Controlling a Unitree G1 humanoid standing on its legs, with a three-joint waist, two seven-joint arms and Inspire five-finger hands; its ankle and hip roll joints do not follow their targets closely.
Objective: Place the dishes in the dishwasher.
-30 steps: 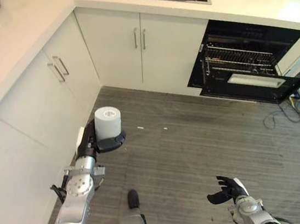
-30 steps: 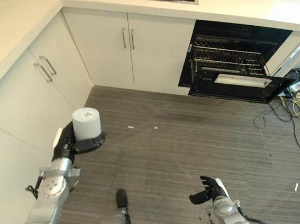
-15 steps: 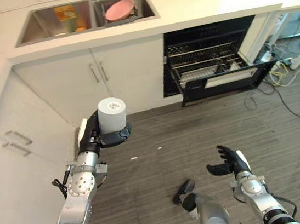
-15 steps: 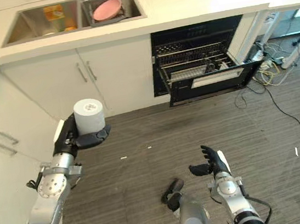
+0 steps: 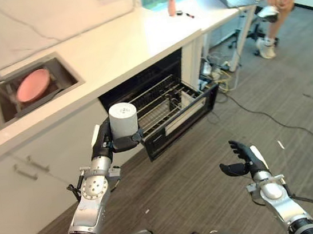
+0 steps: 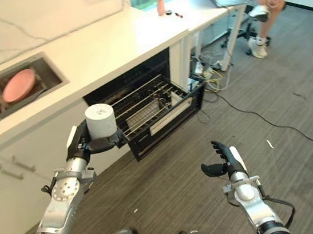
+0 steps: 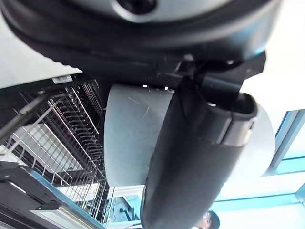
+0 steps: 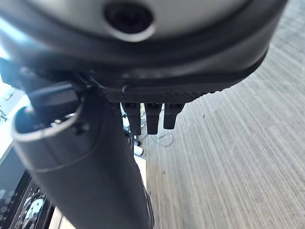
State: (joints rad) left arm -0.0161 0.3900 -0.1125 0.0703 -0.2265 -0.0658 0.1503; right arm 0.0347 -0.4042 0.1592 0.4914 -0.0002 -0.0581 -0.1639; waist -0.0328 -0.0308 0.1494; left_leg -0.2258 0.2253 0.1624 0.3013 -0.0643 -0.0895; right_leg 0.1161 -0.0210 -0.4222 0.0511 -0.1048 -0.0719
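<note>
The left hand (image 5: 104, 148) is raised in front of the open dishwasher (image 5: 167, 112), its fingers and thumb curled round a pale grey roll of toilet paper (image 5: 123, 119) held upright; no writing can be read on the roll. The dishwasher's wire rack (image 6: 143, 104) is pulled out under the white surface (image 5: 117, 41). A pink plate (image 5: 33, 85) lies in the sink (image 6: 47, 70), near the surface's back edge. The right hand (image 6: 223, 163) hangs low over the floor, fingers loosely spread and holding nothing. What may be a label on the dishwasher frame is too small to read.
</note>
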